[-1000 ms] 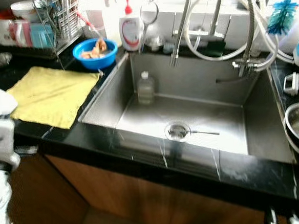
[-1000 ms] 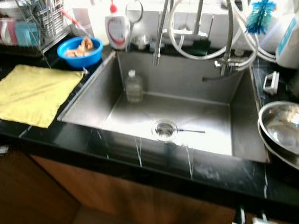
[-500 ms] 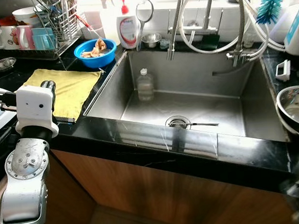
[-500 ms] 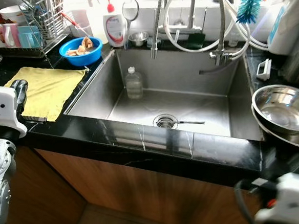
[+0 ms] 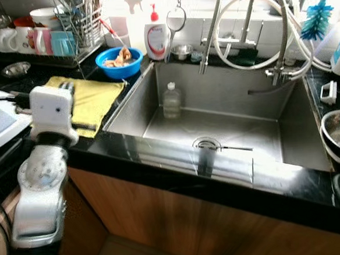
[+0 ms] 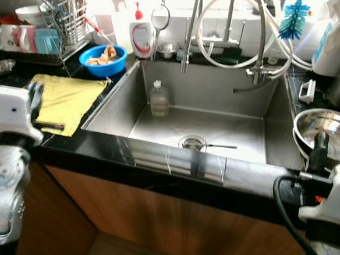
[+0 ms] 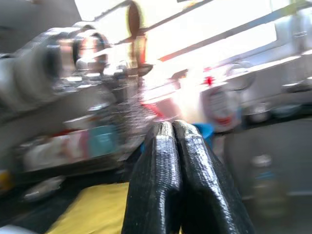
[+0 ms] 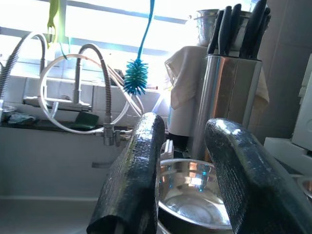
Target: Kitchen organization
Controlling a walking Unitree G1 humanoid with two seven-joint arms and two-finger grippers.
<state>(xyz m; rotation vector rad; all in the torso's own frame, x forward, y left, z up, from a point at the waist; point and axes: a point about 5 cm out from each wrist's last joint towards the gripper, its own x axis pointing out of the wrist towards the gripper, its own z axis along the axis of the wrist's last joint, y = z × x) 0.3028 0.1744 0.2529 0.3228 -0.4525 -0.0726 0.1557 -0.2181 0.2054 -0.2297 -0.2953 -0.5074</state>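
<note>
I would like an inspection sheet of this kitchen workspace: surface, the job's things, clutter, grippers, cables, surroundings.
Surface: black counter around a steel sink.
Job's things: clear bottle standing in the sink; steel bowl on the counter at the robot's right; yellow cloth on the left.
Clutter: blue bowl holding scraps, soap bottle, dish rack with mugs, blue brush.
Grippers: left gripper shut, above the cloth; right gripper open, facing the steel bowl.
Cables: black cable at the right wrist.
Surroundings: bright window, knife block.
</note>
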